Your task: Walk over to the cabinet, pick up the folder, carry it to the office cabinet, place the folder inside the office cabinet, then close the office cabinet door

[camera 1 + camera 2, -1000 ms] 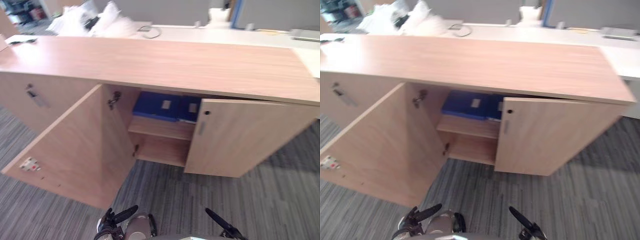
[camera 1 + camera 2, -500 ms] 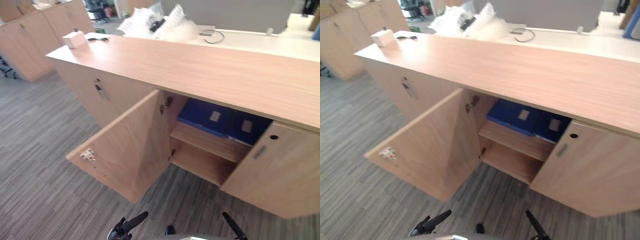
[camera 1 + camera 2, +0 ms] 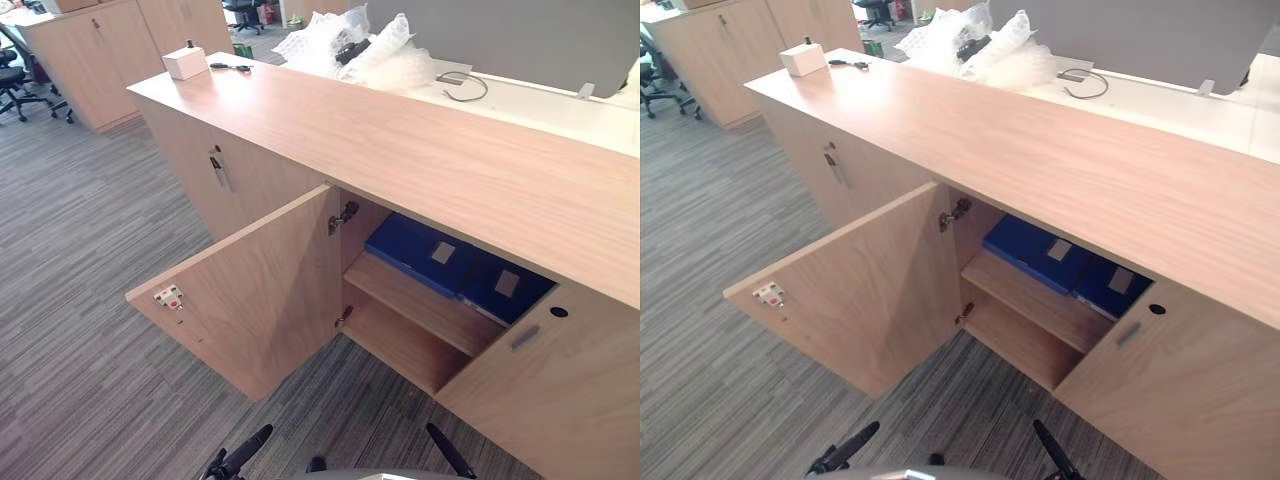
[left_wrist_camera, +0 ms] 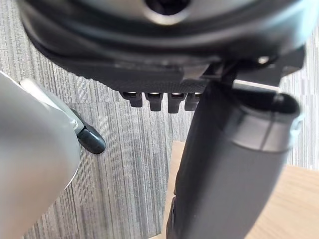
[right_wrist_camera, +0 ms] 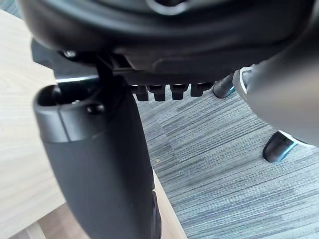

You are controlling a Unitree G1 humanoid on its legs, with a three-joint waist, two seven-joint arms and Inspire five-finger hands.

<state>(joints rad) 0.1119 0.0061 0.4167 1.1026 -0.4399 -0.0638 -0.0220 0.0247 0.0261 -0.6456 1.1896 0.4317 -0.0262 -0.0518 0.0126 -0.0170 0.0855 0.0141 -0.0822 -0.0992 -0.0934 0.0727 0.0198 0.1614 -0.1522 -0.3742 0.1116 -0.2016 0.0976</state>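
Folder [image 3: 420,248], blue, lies flat on the upper shelf [image 3: 425,312] of the cabinet, ahead of both hands and well apart from them. The left hand [image 3: 245,455] and the right hand [image 3: 450,452] hang low over the striped grey carpet [image 3: 80,330], fingers straight and slack, holding nothing. Just ahead of the left hand the cabinet's left door [image 3: 260,290] stands swung wide, a small white-and-red catch [image 3: 168,297] at its outer corner. Ahead of the right hand the right door [image 3: 555,400] stands ajar, with a grey handle and a round keyhole near its top edge. Between the two doors a second blue folder [image 3: 500,285] lies against the first, on the right hand's side. Farther out runs the long wooden cabinet top [image 3: 450,160]; at its far end, off toward the left hand's side, sits a small white box [image 3: 185,62] – and beyond it a heap of bubble wrap [image 3: 350,45] and a looped cable [image 3: 462,82] on a white desk.
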